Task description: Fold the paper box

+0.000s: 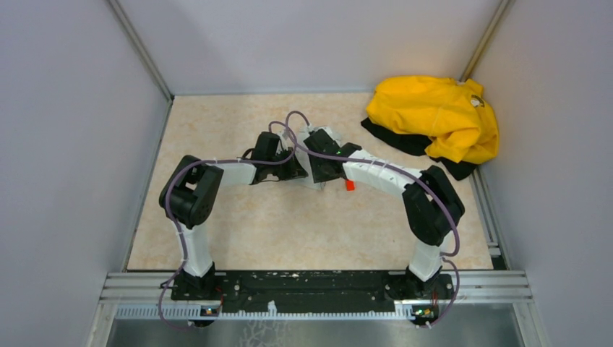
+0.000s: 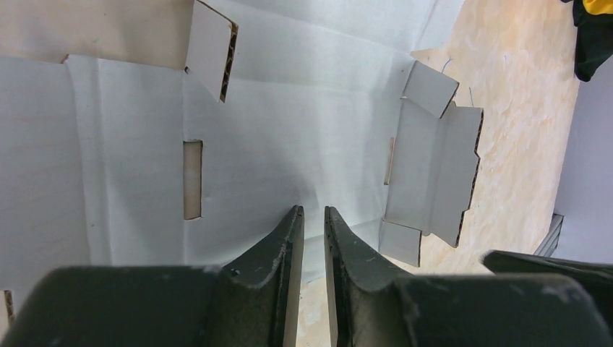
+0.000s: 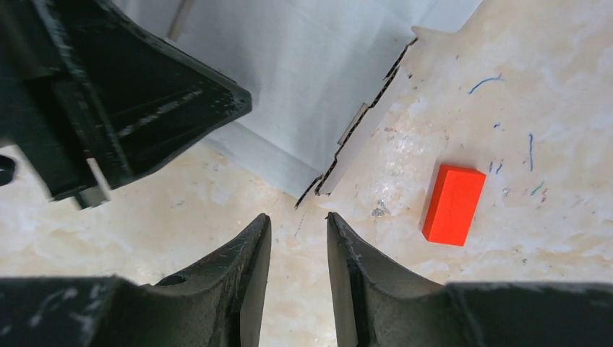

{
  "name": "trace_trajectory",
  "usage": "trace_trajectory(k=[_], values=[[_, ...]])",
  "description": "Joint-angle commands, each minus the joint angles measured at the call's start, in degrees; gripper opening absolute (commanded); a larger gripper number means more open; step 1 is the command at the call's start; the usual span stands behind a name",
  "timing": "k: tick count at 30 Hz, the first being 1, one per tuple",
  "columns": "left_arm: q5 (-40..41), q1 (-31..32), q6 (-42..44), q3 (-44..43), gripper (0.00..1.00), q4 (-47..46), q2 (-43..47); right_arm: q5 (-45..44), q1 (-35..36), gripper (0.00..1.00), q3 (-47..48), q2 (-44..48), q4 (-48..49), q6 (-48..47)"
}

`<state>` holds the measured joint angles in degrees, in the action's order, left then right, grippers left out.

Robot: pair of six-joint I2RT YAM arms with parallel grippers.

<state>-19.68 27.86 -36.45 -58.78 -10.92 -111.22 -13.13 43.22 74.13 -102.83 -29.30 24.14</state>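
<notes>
- The box is hardly begun: in the left wrist view it lies as an opened-out die-cut sheet, its main panels flat on the counter.
- One small tab stands up at the sheet's far edge, and a side flap with its own little tabs looks partly lifted. I cannot tell whether it has been creased.
- By my reading, nearly all the folding is left for you: no walls stand, no tab is tucked, and nothing yet looks like a closed box.
- From above, the sheet sits around the middle of the counter, mostly hidden under the two wrists that meet over it.
- The left gripper has its jaws almost together, with only a thin slit between them. They hang over the sheet's near edge, and nothing shows inside the slit, so it seems to hold nothing. I cannot tell whether the tips touch the cardboard.
- The right gripper has its jaws a little further apart and empty. They are over bare counter, with a corner of the sheet just beyond the tips.
- A red block lies on the counter just right of that corner, apart from the sheet.
</notes>
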Motion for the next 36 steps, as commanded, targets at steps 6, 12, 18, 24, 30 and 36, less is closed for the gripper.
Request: trace_trajectory(k=[6,12,18,24,30,36], values=[[1.4,0.3,1.6,2.1,0.25,9.6,-3.4,5.1,0.9,0.27,5.6,6.3,-3.3,-1.0],[1.4,0.4,1.7,2.0,0.25,9.7,-3.5,6.0,1.0,0.04,6.3,3.2,-6.0,-0.5],[1.2,0.3,1.5,2.1,0.25,9.3,-3.8,3.7,1.2,0.00,3.7,3.1,-5.6,-0.2],[1.1,0.3,1.4,2.3,0.25,9.0,-4.3,1.9,1.2,0.00,1.0,2.0,-4.0,0.2],[1.1,0.4,1.4,2.4,0.25,8.9,-4.3,1.4,1.2,0.00,0.5,-0.4,-3.0,0.3],[0.9,0.3,1.3,2.4,0.25,8.6,-4.8,0.6,1.2,0.00,0.4,-1.7,-2.0,0.5]])
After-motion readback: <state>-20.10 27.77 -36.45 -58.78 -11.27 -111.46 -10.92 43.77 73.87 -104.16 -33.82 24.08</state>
